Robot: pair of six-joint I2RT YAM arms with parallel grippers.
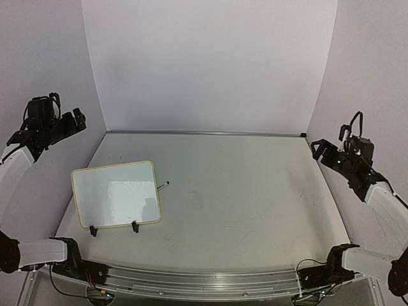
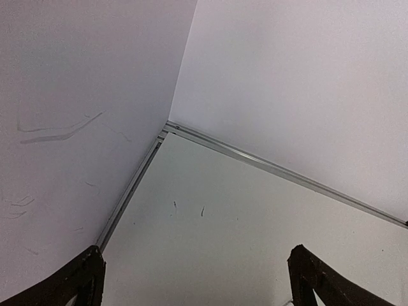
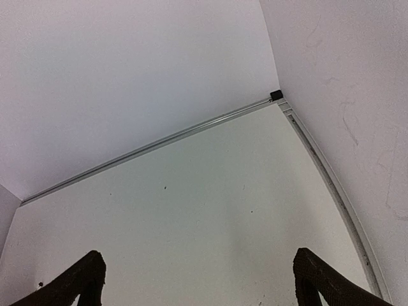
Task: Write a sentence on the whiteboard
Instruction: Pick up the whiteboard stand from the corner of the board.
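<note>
The whiteboard (image 1: 116, 194) lies at the left of the table, its pale-yellow rim and two black clip feet toward the near edge. Glare and reflections show on it; I cannot read a sentence or tell whether there is any writing. A thin dark marker (image 1: 162, 185) lies on the table just right of the board's upper right corner. My left gripper (image 1: 78, 118) is raised at the far left, open and empty, well above and behind the board. My right gripper (image 1: 317, 150) is raised at the far right, open and empty. Both wrist views show only bare table between wide-spread fingertips (image 2: 89, 271) (image 3: 315, 268).
White walls close the table at the back and both sides, with a metal rail (image 1: 204, 133) along the back edge. A metal rail (image 1: 191, 280) runs along the near edge between the arm bases. A small black corner block (image 3: 276, 95) sits at the back right.
</note>
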